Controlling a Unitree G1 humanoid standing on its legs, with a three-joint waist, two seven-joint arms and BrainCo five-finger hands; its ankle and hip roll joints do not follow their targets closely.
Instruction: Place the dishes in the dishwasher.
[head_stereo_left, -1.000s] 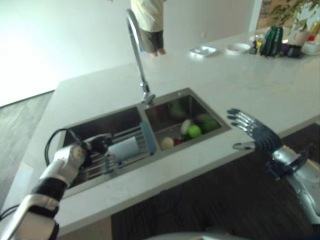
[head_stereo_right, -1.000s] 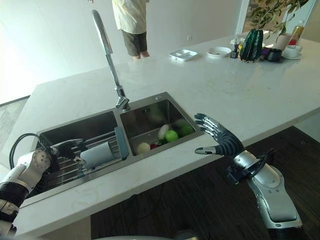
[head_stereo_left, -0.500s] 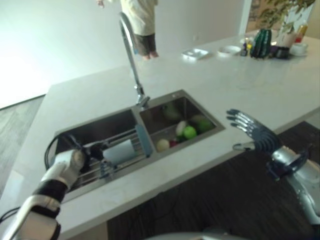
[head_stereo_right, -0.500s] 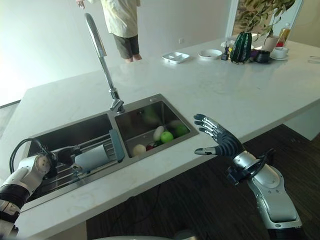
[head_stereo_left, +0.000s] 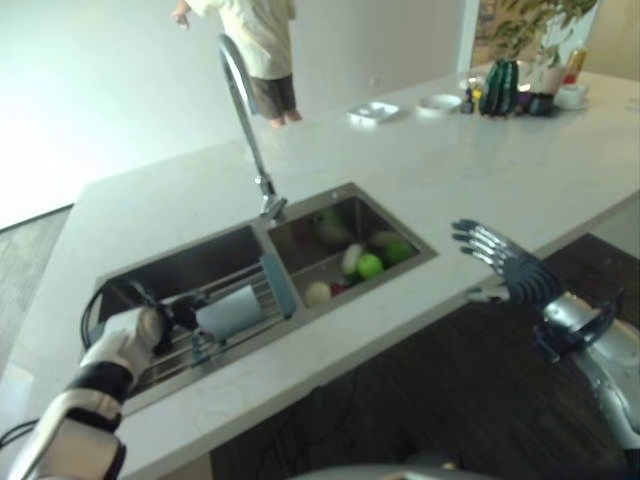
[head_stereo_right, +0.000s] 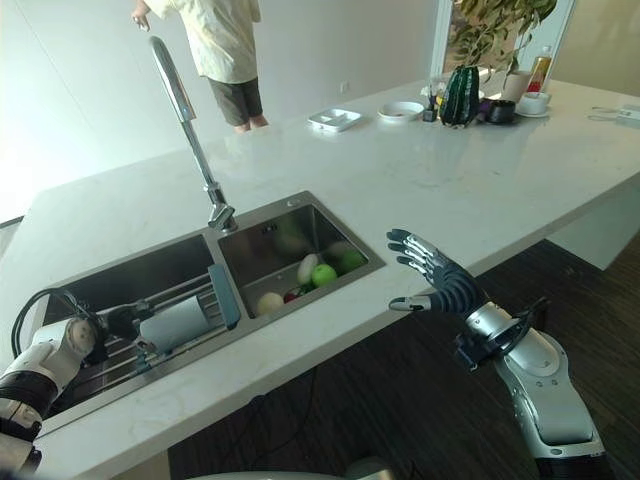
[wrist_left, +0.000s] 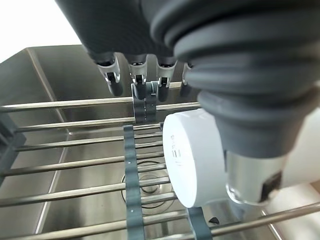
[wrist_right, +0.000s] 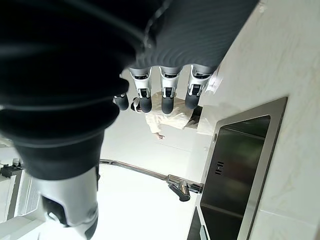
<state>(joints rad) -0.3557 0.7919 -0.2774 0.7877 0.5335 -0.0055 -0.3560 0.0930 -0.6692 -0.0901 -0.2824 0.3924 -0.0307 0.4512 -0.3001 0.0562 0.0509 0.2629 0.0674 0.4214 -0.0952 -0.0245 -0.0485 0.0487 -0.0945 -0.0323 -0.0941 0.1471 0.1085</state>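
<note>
The left robot hand reaches into the sink's left basin, fingers straight, thumb against one white cup lying on the wire rack. The right robot hand hovers open over the tabletop edge, well apart from the cup.

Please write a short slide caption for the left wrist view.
Left hand above a white cup lying on the sink's wire rack.
</note>
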